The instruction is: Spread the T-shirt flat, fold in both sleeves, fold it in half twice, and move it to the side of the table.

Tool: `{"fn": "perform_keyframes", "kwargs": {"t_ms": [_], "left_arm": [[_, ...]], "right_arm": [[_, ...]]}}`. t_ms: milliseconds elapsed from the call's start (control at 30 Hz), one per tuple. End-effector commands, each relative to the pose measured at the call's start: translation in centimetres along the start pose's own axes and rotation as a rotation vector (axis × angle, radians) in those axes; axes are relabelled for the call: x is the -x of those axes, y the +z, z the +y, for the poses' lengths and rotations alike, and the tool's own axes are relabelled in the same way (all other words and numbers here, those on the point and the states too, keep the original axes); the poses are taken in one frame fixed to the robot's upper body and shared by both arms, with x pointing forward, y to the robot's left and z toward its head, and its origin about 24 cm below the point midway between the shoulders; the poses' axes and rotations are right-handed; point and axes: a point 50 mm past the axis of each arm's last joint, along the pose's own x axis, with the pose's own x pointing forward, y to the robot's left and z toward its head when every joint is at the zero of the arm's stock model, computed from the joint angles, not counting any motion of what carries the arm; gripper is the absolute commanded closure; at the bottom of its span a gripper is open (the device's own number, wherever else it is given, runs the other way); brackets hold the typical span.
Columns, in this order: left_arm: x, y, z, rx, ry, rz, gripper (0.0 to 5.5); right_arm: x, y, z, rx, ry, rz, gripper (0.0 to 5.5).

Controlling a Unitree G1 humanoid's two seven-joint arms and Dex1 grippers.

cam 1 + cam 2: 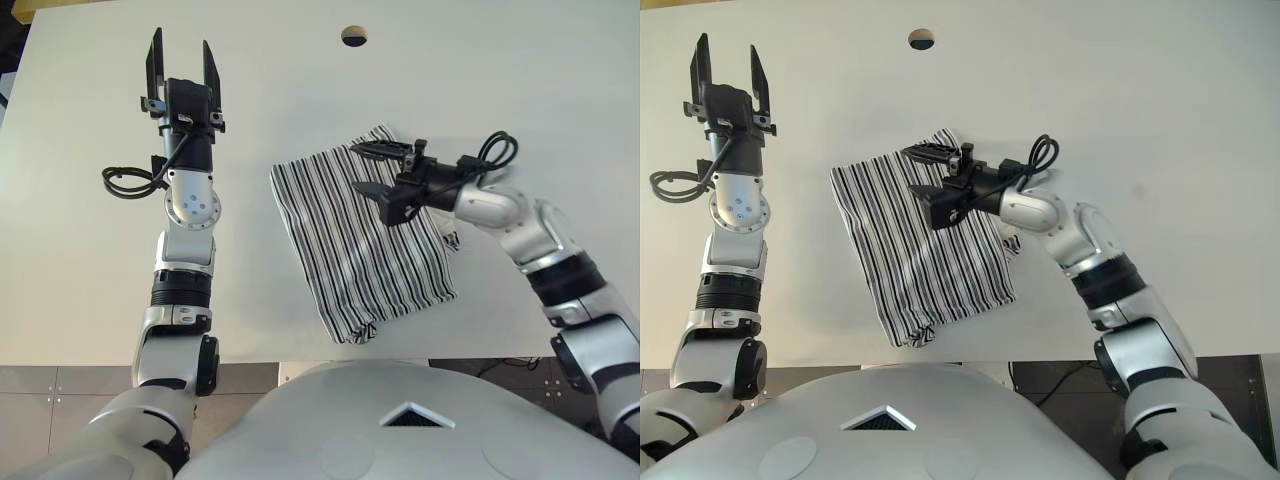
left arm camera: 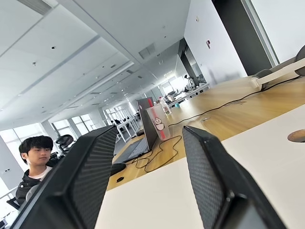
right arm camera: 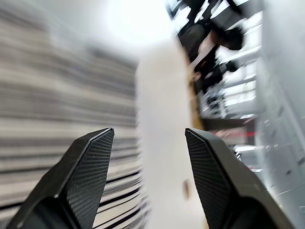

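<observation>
The black-and-white striped T-shirt [image 1: 352,247] lies folded into a slanted rectangle on the white table [image 1: 90,250], right of centre and reaching near the front edge. My right gripper [image 1: 362,168] hovers open over the shirt's far part, fingers pointing left, nothing between them. The shirt's stripes [image 3: 43,95] show blurred behind the right fingers [image 3: 86,162]. My left gripper [image 1: 180,60] is raised at the far left of the table, pointing away from me, open and holding nothing. Its fingers [image 2: 209,176] show wide apart in the left wrist view.
A round cable hole [image 1: 354,36] sits in the table at the far centre. Bare table surface stretches left of the shirt and along the far side. The table's front edge [image 1: 90,362] runs close below the shirt.
</observation>
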Motion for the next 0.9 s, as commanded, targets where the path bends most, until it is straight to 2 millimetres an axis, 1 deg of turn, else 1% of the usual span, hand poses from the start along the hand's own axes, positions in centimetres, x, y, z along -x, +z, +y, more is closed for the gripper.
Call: {"fn": "perform_keyframes", "kwargs": {"t_ms": [33, 133, 200, 267, 333, 467, 533, 567, 600, 633, 667, 700, 733, 767, 800, 833, 900], "left_arm": [[-0.2, 0.4, -1.0, 0.009, -0.064, -0.018, 2.98], [0.2, 0.5, -1.0, -0.023, -0.103, -0.048, 2.98], [0.4, 0.7, -1.0, -0.051, -0.131, -0.078, 2.98], [0.8, 0.8, -1.0, -0.077, -0.168, -0.105, 2.98], [1.0, 0.8, -0.6, -0.108, -0.194, -0.118, 2.98], [1.3, 0.6, 0.3, -0.168, -0.23, -0.134, 2.98], [1.9, 0.9, 0.4, -0.222, -0.31, -0.193, 2.98], [2.6, 1.2, 0.6, -0.269, -0.395, -0.241, 2.98], [3.6, 1.3, 0.8, -0.317, -0.482, -0.279, 2.98], [4.8, 1.3, 1.4, -0.365, -0.58, -0.297, 2.98], [6.4, 1.1, 2.3, -0.417, -0.698, -0.286, 2.98], [7.7, 1.0, 3.1, -0.453, -0.788, -0.26, 2.98], [9.5, 0.7, 3.7, -0.482, -0.917, -0.214, 2.98], [11.5, 0.6, 4.1, -0.497, -1.055, -0.166, 2.98], [12.9, 0.6, 4.2, -0.501, -1.154, -0.134, 2.98], [13.9, 0.7, 4.2, -0.498, -1.227, -0.111, 2.98], [14.5, 1.2, 3.8, -0.475, -1.286, -0.105, 2.98]], "right_arm": [[0.1, -2.8, 3.7, -0.019, 0.105, 0.113, 2.73], [2.0, -4.0, 4.5, -0.074, 0.053, 0.149, 2.73], [3.4, -4.0, 4.7, -0.116, -0.002, 0.15, 2.73], [4.6, -4.0, 4.4, -0.132, -0.074, 0.166, 2.73], [5.4, -3.6, 3.6, -0.132, -0.151, 0.175, 2.73], [6.2, -2.5, 0.7, -0.103, -0.307, 0.155, 2.73], [7.1, -1.0, -1.3, -0.102, -0.446, 0.068, 2.73], [8.3, 0.0, -2.1, -0.121, -0.519, 0.004, 2.73], [9.5, 0.8, -2.5, -0.135, -0.562, -0.044, 2.73], [11.0, 1.3, -2.3, -0.159, -0.56, -0.067, 2.73], [12.9, 1.6, -0.9, -0.172, -0.483, -0.046, 2.73], [14.3, 1.8, 0.4, -0.18, -0.394, -0.013, 2.73], [15.6, 1.9, 2.2, -0.193, -0.272, 0.035, 2.73], [16.9, 2.1, 4.1, -0.208, -0.142, 0.089, 2.73], [17.8, 2.2, 5.4, -0.219, -0.049, 0.13, 2.73], [18.6, 2.3, 6.4, -0.215, 0.036, 0.172, 2.73], [19.4, 2.1, 7.5, -0.179, 0.162, 0.236, 2.73]]}}
